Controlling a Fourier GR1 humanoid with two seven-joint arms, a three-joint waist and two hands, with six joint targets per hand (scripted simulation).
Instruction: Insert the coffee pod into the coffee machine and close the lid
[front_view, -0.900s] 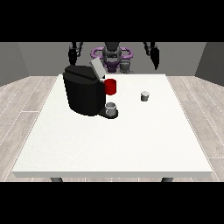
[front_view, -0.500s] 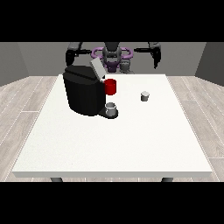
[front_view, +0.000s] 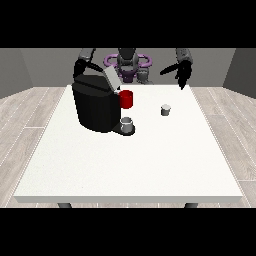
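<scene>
The hand at the view's right (front_view: 183, 74) has been raised and swung out over the desk (front_view: 150, 165), its fingers hanging relaxed and empty, well apart from the pod (front_view: 165, 109), which stands untouched beside the machine (front_view: 95, 102)

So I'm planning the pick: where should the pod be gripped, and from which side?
Probably across its side walls, from above. The pod stands upright and alone on the table, and the hand at the view's right hovers behind and above it.
</scene>
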